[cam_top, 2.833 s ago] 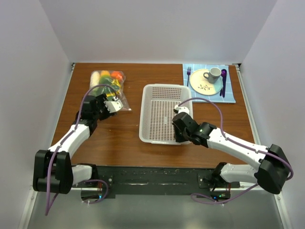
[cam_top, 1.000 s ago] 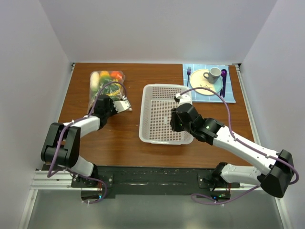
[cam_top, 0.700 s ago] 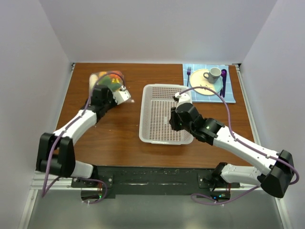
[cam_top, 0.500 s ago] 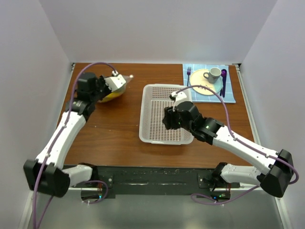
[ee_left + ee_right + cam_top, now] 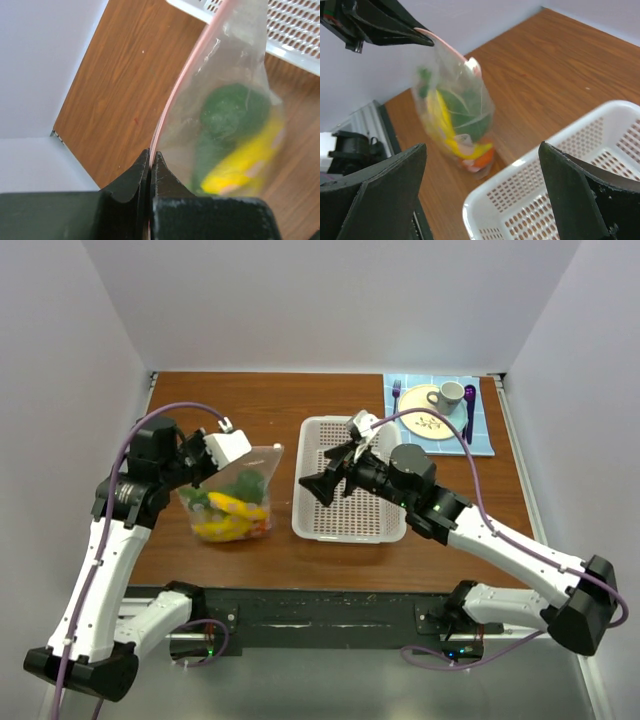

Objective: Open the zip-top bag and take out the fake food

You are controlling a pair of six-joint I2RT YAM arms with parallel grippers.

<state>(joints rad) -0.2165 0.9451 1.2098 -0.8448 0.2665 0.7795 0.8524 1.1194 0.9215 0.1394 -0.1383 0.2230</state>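
1. The left pincer is clamped on the pinkish zip strip at one top corner of the clear, crinkly plastic zip-top bag. The bag hangs from that corner above the brown wooden table, just left of the white perforated plastic basket.
2. Judgement: this hold raises the mouth and lets the contents sink, leaving the free end of the strip clear for a second grip.
3. The right pincer has its fingers wide apart and holds nothing. It sits above the basket's left half and points at the bag, which the right wrist view shows between its fingers. Judgement: it is lined up to take the opposite side of the strip.
4. Bag contents: the small plastic fake food lies bunched at the bottom, with yellow banana pieces, dark green pieces and an orange-red piece. All of it is inside.
5. The strip reads as a single pink line, so the mouth appears not yet opened.
6. No food shows in the visible part of the basket.
7. Whether the bag's bottom touches the table cannot be told.
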